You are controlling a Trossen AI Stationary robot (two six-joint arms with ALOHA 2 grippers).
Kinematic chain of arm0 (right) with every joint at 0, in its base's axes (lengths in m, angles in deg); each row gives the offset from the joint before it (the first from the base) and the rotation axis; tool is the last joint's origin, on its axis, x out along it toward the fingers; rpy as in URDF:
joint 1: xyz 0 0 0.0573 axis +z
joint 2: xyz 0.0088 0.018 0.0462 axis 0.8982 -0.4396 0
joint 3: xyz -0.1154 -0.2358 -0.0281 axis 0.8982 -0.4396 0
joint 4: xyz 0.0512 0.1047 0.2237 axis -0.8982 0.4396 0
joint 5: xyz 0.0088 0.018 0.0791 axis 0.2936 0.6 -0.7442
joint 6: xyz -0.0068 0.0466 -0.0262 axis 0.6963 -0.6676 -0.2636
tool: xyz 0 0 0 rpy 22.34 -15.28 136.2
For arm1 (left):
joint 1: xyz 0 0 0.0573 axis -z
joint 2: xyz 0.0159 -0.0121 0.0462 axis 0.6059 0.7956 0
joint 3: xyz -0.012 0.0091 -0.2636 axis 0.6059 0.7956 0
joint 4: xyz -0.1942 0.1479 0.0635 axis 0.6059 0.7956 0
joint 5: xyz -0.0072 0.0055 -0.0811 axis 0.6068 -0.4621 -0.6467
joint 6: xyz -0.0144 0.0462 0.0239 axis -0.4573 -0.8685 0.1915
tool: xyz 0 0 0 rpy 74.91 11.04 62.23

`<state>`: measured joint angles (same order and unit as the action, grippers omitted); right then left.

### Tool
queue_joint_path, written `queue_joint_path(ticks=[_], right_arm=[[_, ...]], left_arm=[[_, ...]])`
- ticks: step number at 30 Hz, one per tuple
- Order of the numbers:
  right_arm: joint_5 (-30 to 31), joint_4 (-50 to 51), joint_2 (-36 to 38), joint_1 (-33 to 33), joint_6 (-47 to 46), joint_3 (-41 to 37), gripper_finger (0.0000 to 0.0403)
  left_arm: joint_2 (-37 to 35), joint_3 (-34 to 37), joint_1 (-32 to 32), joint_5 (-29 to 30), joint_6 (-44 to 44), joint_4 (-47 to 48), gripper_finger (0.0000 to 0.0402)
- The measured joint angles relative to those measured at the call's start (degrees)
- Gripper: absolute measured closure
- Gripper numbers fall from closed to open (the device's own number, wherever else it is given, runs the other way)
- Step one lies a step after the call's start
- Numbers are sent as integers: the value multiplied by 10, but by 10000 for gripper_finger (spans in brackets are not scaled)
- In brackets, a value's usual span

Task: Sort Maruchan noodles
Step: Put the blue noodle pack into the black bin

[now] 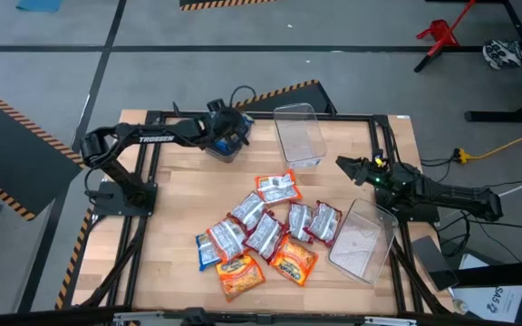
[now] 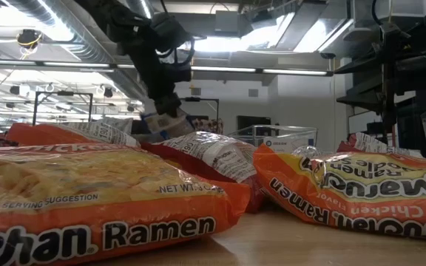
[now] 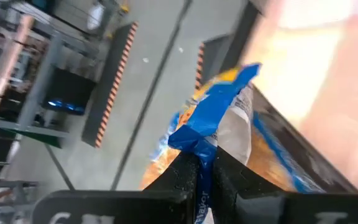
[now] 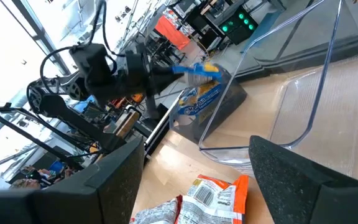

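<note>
Several Maruchan packets, orange, red-and-silver and one blue, lie in a pile [image 1: 265, 231] on the middle of the wooden table, and they fill the foreground of the low view [image 2: 87, 192]. My left gripper [image 1: 227, 136] is near the far edge, above a small clear bin [image 1: 225, 149], and is shut on a blue-and-yellow packet [image 3: 229, 112]. That packet also shows in the low view [image 2: 161, 124] and in the right wrist view [image 4: 197, 71]. My right gripper [image 1: 347, 165] hovers part open to the right of the pile and holds nothing. My left gripper pinches the blue-and-yellow packet by its crimped blue end seam [image 3: 197, 134] between the two fingers. The fingers come slanting down from the table's left side. The packet is lifted clear of the table and hangs over the small bin. Whether its lower end touches the bin cannot be told.
An empty clear bin [image 1: 299, 136] stands at the far edge, right of the small bin. Another clear bin [image 1: 362, 240] lies at the right edge, beside the pile and close under my right arm. Bare wood shows on the table's left half [image 1: 175, 199].
</note>
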<state>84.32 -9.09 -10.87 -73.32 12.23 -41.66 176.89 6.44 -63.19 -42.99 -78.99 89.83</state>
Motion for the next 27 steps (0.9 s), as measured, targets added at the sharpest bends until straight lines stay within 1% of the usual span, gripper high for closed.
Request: queue_joint_path(ticks=[4, 7, 9, 13, 19, 22, 27], right_arm=[[0, 0, 0, 0, 0, 0, 125], [0, 0, 0, 0, 0, 0, 125], [-1, 0, 0, 0, 0, 0, 125], [-1, 0, 0, 0, 0, 0, 125], [-2, 0, 0, 0, 4, 0, 125], [-2, 0, 0, 0, 4, 0, 125], [-2, 0, 0, 0, 10, 0, 125]], left_arm=[[-2, 0, 18, -2, 40, 25, 386], [-2, 0, 30, -3, 52, 30, 375], [-2, 0, 39, -6, 60, 29, 361], [-2, 0, 49, -33, 86, 48, 329], [-2, 0, 51, -35, 144, 105, 289], [-2, 0, 50, -35, 165, 134, 281], [-2, 0, 51, -35, 201, 174, 279]])
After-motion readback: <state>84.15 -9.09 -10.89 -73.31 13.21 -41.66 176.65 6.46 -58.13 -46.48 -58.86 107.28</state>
